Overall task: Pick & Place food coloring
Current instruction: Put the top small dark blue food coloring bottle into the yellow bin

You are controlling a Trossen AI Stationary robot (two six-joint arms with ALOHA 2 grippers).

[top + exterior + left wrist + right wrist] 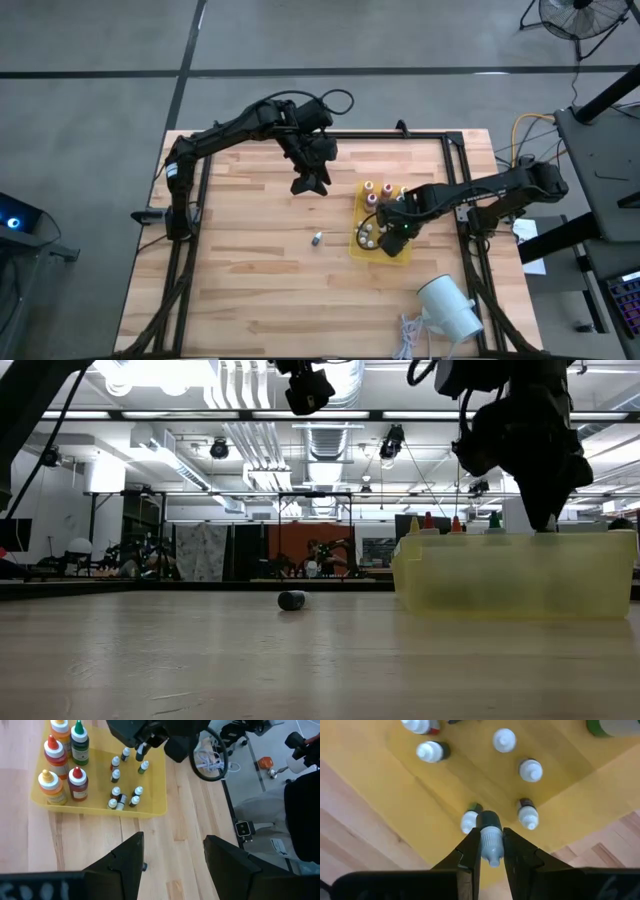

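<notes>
A yellow tray [358,218] right of the table's middle holds thumb-sized food coloring bottles [62,765] with orange, red and green tops at its far end, and several tiny vials [122,795] standing nearer. My right gripper [492,834] hangs over the tray's near part, shut on one tiny vial [491,840]. One more vial [316,238] lies on its side on the bare wood left of the tray. My left gripper [174,840] hovers open above the table, farther back and to the left of the tray, with nothing between its fingers. My right gripper pinches the tiny vial by its whitish cap end [492,851] between the two fingers, which come from above and point down. The vial stands upright in the hold, its dark body [488,819] below the fingertips over the tray [420,810]. Whether its base touches the tray floor cannot be told.
A big white cylinder [450,308] lies near the table's front right corner with a coiled white cable [408,335] beside it. Bare wood lies left and in front of the tray. The dark frame rails [465,200] run along the table's sides.
</notes>
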